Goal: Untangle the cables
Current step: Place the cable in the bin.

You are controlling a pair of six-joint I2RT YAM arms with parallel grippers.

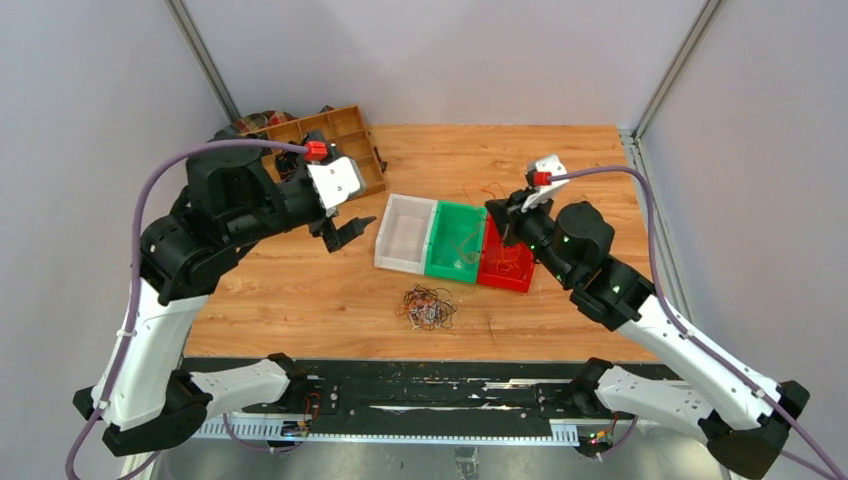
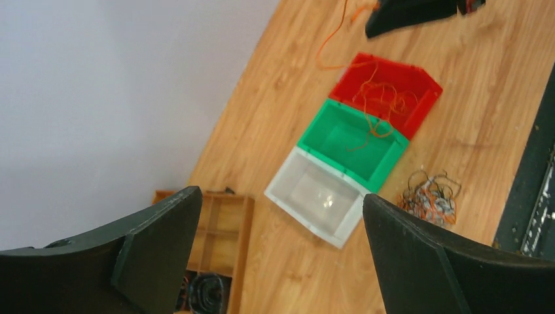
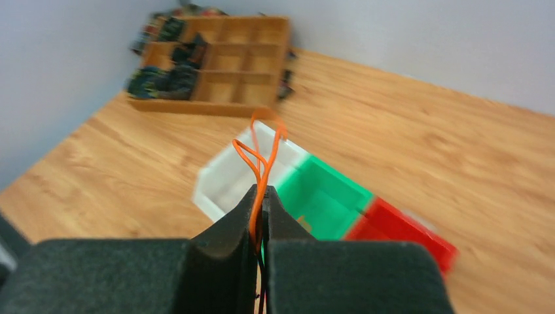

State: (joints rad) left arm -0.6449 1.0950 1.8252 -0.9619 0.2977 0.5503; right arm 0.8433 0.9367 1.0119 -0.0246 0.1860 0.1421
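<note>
A tangled bunch of thin orange, white and black cables [image 1: 427, 306] lies on the wooden table in front of the bins; it also shows in the left wrist view [image 2: 429, 196]. My right gripper [image 1: 503, 222] hangs above the red bin [image 1: 524, 276] and is shut on an orange cable [image 3: 259, 163], whose loops stick out past the fingertips. More orange cables [image 2: 383, 98] lie in the red bin and over the green bin [image 1: 449, 268]. My left gripper [image 1: 343, 232] is open and empty, held above the table left of the white bin [image 1: 389, 243].
A wooden compartment tray [image 1: 340, 135] holding thick black coiled rolls stands at the back left. The three bins sit side by side mid-table. The table's right and far edges meet the enclosure walls.
</note>
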